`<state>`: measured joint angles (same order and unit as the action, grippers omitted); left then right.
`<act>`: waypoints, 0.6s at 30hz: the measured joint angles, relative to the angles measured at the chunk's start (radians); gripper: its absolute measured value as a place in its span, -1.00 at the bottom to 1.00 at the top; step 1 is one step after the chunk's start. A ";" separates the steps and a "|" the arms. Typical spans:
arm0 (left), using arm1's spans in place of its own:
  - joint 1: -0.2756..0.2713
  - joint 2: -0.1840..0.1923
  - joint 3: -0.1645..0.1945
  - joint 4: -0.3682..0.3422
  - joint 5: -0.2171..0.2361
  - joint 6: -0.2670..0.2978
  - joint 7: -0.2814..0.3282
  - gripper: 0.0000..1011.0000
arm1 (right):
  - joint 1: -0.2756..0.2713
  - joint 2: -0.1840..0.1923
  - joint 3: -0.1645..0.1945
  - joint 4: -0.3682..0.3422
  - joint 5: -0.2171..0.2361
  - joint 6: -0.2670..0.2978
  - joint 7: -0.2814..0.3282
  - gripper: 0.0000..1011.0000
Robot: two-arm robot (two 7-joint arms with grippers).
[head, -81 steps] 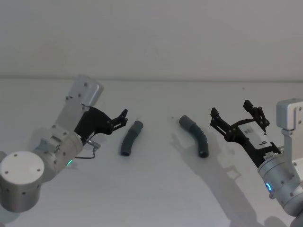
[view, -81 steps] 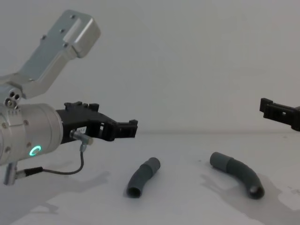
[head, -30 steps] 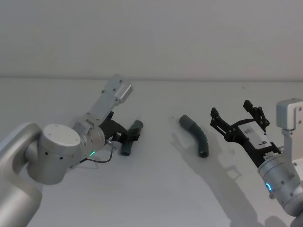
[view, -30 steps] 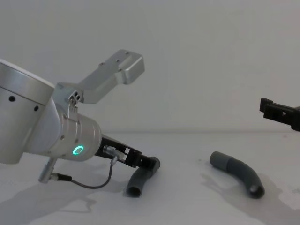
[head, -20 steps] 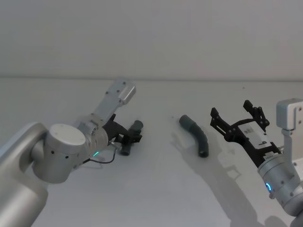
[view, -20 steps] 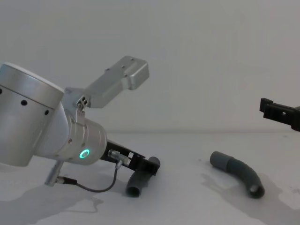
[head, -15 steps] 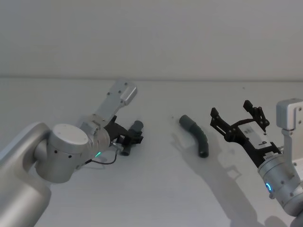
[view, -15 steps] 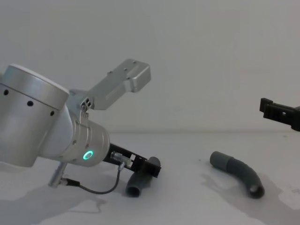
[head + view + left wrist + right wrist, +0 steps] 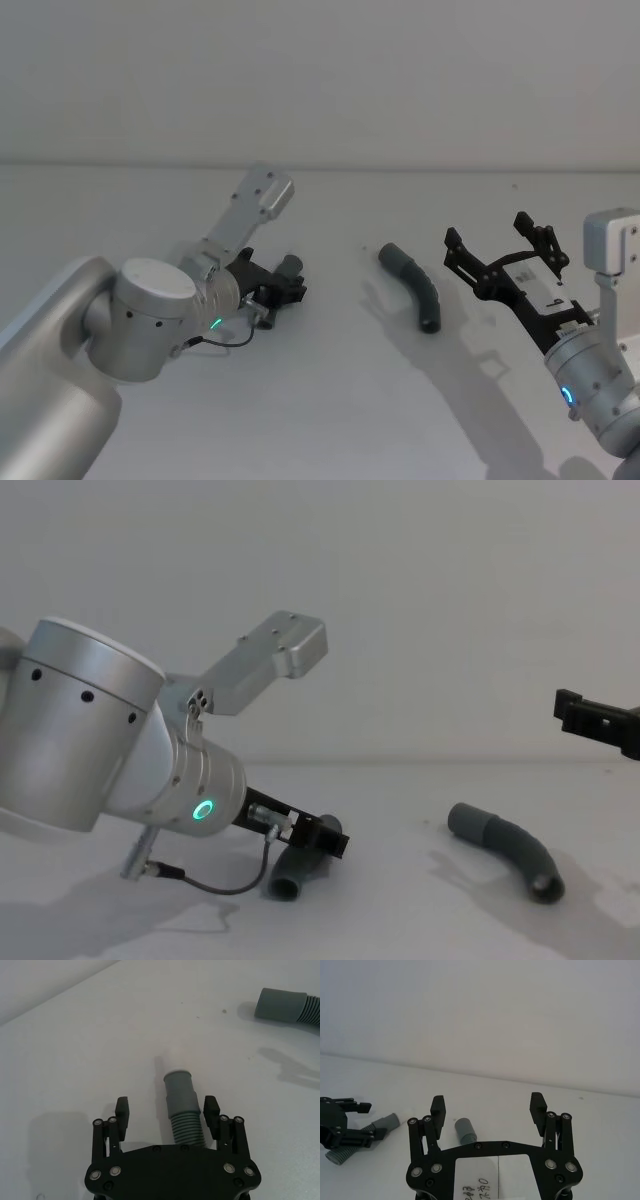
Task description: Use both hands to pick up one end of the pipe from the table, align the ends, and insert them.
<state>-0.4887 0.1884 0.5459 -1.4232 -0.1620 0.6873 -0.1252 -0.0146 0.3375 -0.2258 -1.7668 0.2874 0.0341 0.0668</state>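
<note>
Soft, muted light, pale diffuse shadows on the table (image 9: 330,400), green ring light (image 9: 204,810) glowing on the left arm (image 9: 90,730)

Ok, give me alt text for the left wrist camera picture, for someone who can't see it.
The left gripper has its jaws open on either side of a grey pipe piece lying on the white table; the ribbed part sits between them and the smooth collar points away. A second pipe piece lies farther off.

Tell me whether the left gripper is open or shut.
Open: the left gripper has its fingers straddling the pipe piece, with a gap beside one.
</note>
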 joint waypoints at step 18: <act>-0.003 -0.015 -0.006 0.011 -0.003 0.008 0.001 -0.16 | 0.000 0.000 0.000 0.000 0.000 0.000 0.000 0.98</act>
<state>-0.4920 0.1733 0.5399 -1.4121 -0.1648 0.6950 -0.1240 -0.0146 0.3374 -0.2258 -1.7667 0.2873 0.0341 0.0667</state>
